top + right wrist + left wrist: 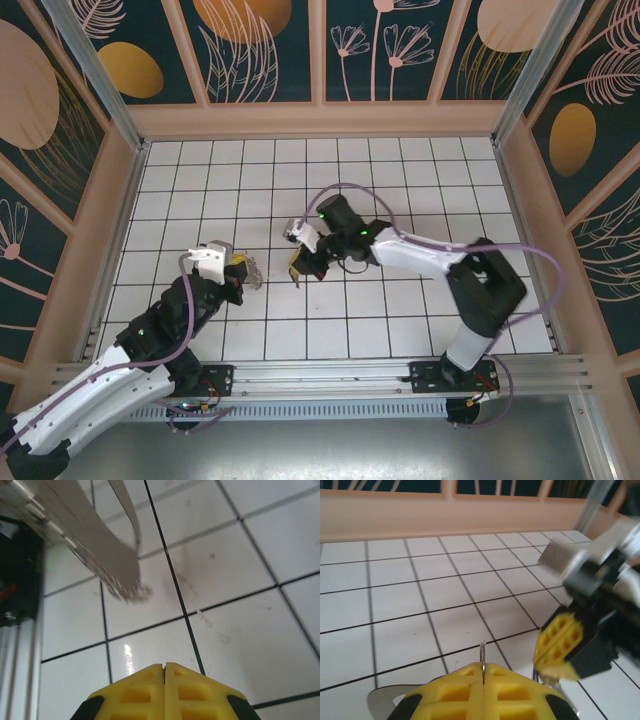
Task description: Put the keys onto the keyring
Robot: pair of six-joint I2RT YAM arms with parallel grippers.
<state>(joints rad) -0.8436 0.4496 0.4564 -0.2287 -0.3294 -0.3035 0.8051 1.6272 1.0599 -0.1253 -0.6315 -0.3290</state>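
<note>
My left gripper (483,667) is shut on a thin metal wire that stands up edge-on between its yellow fingers; it looks like the keyring (482,652). In the top view this gripper (243,270) holds a small brownish-grey bundle, the keyring (256,272), well above the tiles. A flat grey metal piece (380,700) shows under the left fingers. My right gripper (297,266) hovers about one tile to the right, shut, with nothing showing between its fingertips (164,666). A blurred grey toothed blade, probably one of the keys (107,560), hangs close to the right wrist camera.
The floor is white tiles with black lines (400,180), walled by pale wooden panels (320,120). An aluminium rail (330,375) runs along the near edge. The right gripper's yellow fingers (562,642) loom close on the right of the left wrist view.
</note>
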